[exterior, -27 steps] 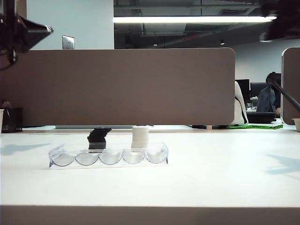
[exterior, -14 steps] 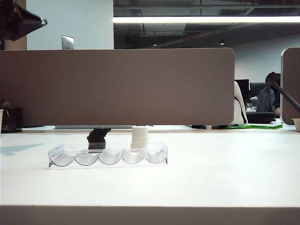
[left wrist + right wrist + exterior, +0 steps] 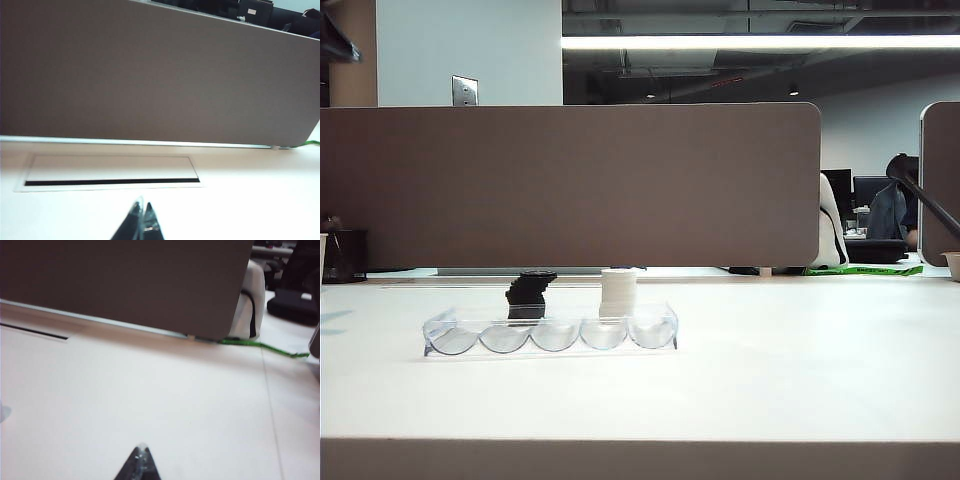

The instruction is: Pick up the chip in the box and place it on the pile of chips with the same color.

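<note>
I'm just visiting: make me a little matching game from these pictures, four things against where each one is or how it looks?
Things:
1. black pile of chips
2. white stack
3. box
4. left tool

Descriptions:
A. clear, with scalloped slots along its front
B. taller and neat, on the right behind the tray
C. tips shut together above the bare table, away from the chips
D. short and uneven, on the left behind the tray

Pairs: 1-D, 2-B, 3-A, 4-C
</note>
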### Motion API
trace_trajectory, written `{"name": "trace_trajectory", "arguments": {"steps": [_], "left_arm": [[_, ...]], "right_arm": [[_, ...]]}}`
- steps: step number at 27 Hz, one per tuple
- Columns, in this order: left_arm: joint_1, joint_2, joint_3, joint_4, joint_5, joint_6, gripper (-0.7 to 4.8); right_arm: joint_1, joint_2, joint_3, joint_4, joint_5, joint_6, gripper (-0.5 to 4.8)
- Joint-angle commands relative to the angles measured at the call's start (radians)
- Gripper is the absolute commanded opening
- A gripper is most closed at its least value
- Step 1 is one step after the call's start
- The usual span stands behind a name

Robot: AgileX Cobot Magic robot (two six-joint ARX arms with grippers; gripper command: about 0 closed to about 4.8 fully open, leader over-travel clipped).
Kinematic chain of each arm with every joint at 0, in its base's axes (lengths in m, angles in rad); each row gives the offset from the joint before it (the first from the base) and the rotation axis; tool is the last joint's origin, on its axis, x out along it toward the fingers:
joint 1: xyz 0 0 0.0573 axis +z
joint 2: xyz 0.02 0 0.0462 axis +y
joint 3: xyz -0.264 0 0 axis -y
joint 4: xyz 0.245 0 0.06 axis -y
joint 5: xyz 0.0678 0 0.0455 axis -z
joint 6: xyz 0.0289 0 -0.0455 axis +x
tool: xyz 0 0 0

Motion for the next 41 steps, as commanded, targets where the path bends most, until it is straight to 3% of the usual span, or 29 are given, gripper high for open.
{"name": "trace_trajectory", "arguments": {"steps": [1,9,17,23,34,41], "left_arm": [[0.0,-0.102,-0.072,-0.002,-0.06,0.027,-0.03],[0.0,-0.311,-0.236,-0.01,-0.069,0.089,-0.02],[0.0,-0.622,-0.428,-0.029,-0.092,0.092,-0.02],[0.0,-0.743,-0.458,-0.171,-0.114,0.092,-0.02],[0.0,-0.946,-0.458,-0.454,-0.115,0.146,-0.02],[0.0,-1.089,-0.494,-0.575,-0.117,0.145,-0.02]], "right_arm": [[0.001,-0.072,-0.108,0.138,0.01,0.084,-0.06],[0.001,-0.265,-0.207,0.12,0.019,0.092,-0.06],[0.005,-0.578,-0.228,-0.104,0.084,0.082,-0.06],[0.04,-0.74,-0.336,-0.098,0.087,0.136,-0.06],[0.208,-0.777,-0.412,-0.098,0.332,0.102,-0.06],[0.206,-0.777,-0.425,-0.097,0.403,0.063,-0.06]]}}
